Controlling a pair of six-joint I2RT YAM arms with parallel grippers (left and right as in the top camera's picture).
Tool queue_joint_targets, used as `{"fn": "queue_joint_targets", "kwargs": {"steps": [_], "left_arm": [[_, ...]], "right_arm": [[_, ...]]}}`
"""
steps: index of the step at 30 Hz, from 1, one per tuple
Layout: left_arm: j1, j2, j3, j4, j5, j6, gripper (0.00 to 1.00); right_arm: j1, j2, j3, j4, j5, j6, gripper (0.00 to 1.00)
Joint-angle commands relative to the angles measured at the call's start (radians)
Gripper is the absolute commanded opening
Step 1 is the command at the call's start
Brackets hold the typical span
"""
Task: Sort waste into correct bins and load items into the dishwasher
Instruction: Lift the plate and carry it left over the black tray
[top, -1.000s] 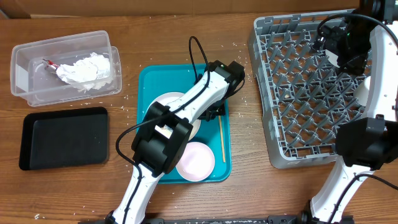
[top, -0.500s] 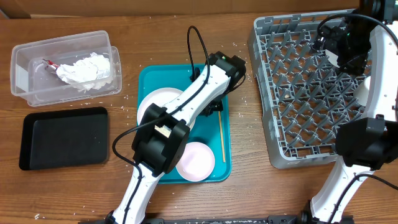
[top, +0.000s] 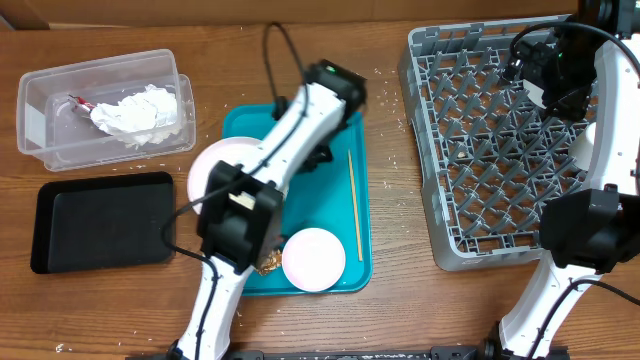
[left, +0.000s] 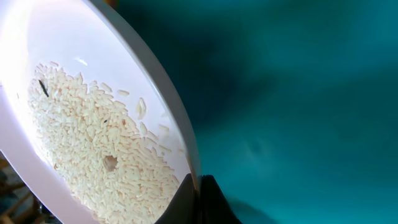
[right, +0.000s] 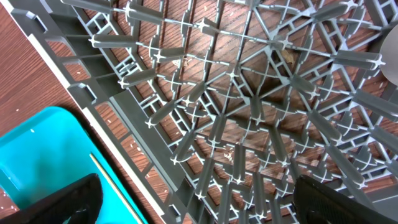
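White round flat plate (left: 56, 31), strewn with loose white rice grains (left: 87, 143), is above the teal rectangular plastic tray (left: 298, 93), its rim pinched by the left gripper (left: 200, 190). Farther off, the right gripper (right: 199, 199) hangs fingers spread over the grey plastic lattice dish rack (right: 249, 93).

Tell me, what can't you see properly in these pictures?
Left wrist: picture edges cut off the left end effector and part of the plate.
Overhead: the left arm covers most of that plate.
Overhead: the red bit in the clear tub is too small to name.
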Motion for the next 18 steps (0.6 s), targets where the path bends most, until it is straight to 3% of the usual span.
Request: {"fn": "queue_joint_targets", "kwargs": {"steps": [1, 18], "left_arm": [[0.078, -0.093, 0.022, -0.008, -0.006, -0.023, 0.04], [0.458, -0.217, 0.022, -0.008, 0.125, 0.119, 0.04]], "right_arm": [[0.000, -0.007, 0.003, 0.004, 0.006, 0.001, 1.00], [0.000, -0.007, 0.003, 0.004, 0.006, 0.001, 1.00]]}}
